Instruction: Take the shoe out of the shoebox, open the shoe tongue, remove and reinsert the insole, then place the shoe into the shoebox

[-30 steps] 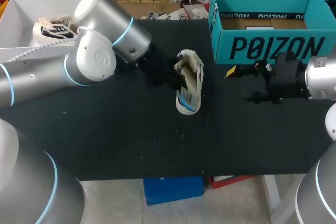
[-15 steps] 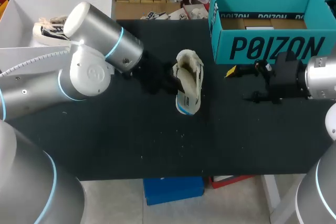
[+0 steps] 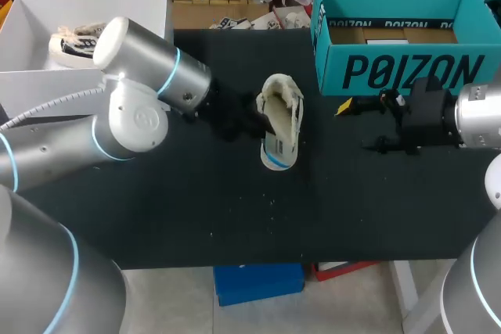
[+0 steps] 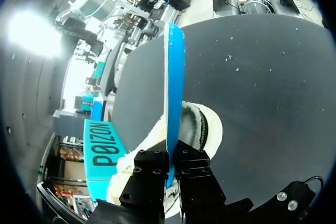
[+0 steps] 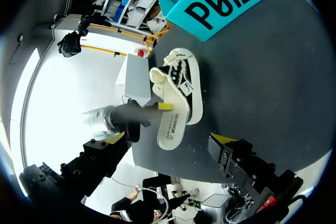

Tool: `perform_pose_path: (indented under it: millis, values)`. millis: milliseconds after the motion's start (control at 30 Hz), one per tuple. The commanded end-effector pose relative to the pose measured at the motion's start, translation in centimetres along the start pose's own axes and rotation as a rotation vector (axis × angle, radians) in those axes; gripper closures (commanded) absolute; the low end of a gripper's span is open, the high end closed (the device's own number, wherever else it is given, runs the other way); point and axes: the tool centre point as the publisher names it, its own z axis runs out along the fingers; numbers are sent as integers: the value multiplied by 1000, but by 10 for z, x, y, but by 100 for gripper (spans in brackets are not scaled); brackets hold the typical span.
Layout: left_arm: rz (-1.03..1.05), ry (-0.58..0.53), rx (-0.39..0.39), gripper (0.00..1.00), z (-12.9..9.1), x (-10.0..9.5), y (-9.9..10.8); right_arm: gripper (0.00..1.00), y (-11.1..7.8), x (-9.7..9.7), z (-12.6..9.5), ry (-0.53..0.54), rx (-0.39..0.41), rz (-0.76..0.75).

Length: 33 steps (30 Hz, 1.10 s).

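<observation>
**benchwatcher:** Where are you at with the shoe job?

**me:** Big stuff first. On the black tabletop (image 3: 196, 193), the teal shoebox (image 3: 399, 68) sits at the far right corner. The shoe (image 3: 282, 127) is out of it, lying around the middle of the tabletop and a bit nearer the far edge. The blue insole (image 4: 174, 77) is what I'm on. My left pincer (image 4: 169, 169) is clamped on one end of it, and the rest sticks out ahead over the shoe opening. My right pincer (image 3: 360, 125) hangs just in front of the shoebox's near wall, fingers apart, holding nothing.

**benchwatcher:** So is the insole out or not?

**me:** Hard to call. My own fingers block the low end, so it may be partly tucked in. Either way I'd say this is the insole step, with the tongue already dealt with.

**benchwatcher:** And next?

**me:** Get it seated flat down to the toe. The shoe will probably slide when I push, so the right pincer likely needs to brace it. Then into the box.
</observation>
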Motion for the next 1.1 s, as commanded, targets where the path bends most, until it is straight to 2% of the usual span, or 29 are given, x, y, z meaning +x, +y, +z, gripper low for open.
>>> perform_pose_path:
  millis: [33,433,600,1100]
  values:
    - [6,-7,-6,100,5,0,7,0,1,1,1,-2,1,1]
    - [-6,-8,-30,100,4,0,29,0,1,1,1,-2,1,1]
    - [-8,-8,-13,100,7,-1,35,0,1,1,1,-2,1,1]
    - [37,-116,140,100,0,-7,8,0,1,1,1,-2,1,1]
